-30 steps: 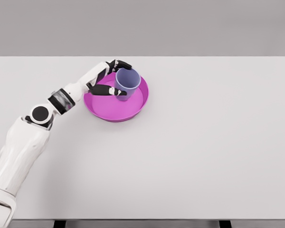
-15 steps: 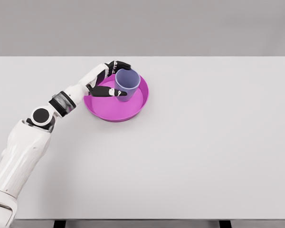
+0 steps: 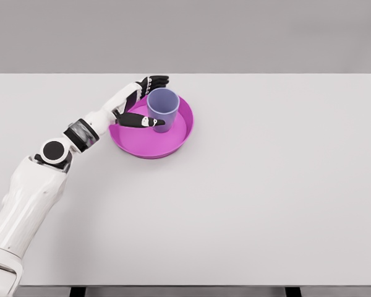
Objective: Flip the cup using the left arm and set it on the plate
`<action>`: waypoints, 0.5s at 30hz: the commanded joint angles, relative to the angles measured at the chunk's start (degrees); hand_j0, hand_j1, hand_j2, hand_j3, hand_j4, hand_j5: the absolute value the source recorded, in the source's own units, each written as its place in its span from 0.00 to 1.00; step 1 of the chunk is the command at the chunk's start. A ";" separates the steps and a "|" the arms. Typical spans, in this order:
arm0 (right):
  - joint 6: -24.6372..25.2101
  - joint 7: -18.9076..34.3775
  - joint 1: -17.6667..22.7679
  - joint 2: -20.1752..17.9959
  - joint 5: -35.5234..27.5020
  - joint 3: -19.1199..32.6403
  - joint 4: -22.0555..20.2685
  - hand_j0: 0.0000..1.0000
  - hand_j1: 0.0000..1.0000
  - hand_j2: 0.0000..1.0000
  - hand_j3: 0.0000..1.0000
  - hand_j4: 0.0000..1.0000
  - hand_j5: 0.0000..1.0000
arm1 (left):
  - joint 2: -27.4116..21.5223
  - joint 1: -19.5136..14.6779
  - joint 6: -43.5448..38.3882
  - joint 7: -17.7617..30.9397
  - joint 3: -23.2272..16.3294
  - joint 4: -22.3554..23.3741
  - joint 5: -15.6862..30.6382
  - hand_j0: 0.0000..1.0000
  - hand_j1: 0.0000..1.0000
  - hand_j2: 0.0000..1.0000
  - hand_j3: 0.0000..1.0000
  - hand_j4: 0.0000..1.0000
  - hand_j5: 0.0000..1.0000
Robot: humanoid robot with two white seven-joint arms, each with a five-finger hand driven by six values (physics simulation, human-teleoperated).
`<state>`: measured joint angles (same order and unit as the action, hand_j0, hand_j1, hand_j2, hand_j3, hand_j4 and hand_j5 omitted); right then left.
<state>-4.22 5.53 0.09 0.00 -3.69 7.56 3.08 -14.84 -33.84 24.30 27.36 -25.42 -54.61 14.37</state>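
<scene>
A broad white table [image 3: 253, 204] fills most of the head view, its matte top evenly lit and running nearly from the left edge to the right edge. Its far edge lies straight across the upper part of the view. Behind it stands a plain grey wall [image 3: 266, 34], smooth and unmarked. Along the bottom, below the table's near edge, a dark strip shows with two short black pieces [image 3: 292, 291], possibly parts of the table's frame or legs, though too little is visible to tell.
</scene>
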 commanded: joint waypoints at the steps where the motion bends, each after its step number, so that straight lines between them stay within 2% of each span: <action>1: 0.00 0.01 0.00 0.00 0.00 0.00 0.00 1.00 1.00 1.00 1.00 1.00 1.00 | -0.01 0.00 -0.04 -0.11 0.19 -0.06 0.31 0.94 0.94 0.94 0.94 0.94 0.94; 6: 0.00 0.01 0.00 0.00 0.00 0.00 0.00 1.00 1.00 1.00 1.00 1.00 1.00 | -0.10 -0.09 -0.04 -0.11 0.72 0.11 0.22 0.99 0.99 0.99 0.99 0.99 0.99; 15: 0.00 0.01 0.00 0.00 0.00 0.00 0.00 1.00 1.00 1.00 1.00 1.00 1.00 | -0.19 -0.09 -0.04 -0.11 0.98 0.11 0.31 1.00 1.00 1.00 1.00 1.00 1.00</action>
<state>-4.22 5.53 0.09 0.00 -3.69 7.56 3.07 -14.96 -33.93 24.29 27.26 -24.58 -54.41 14.28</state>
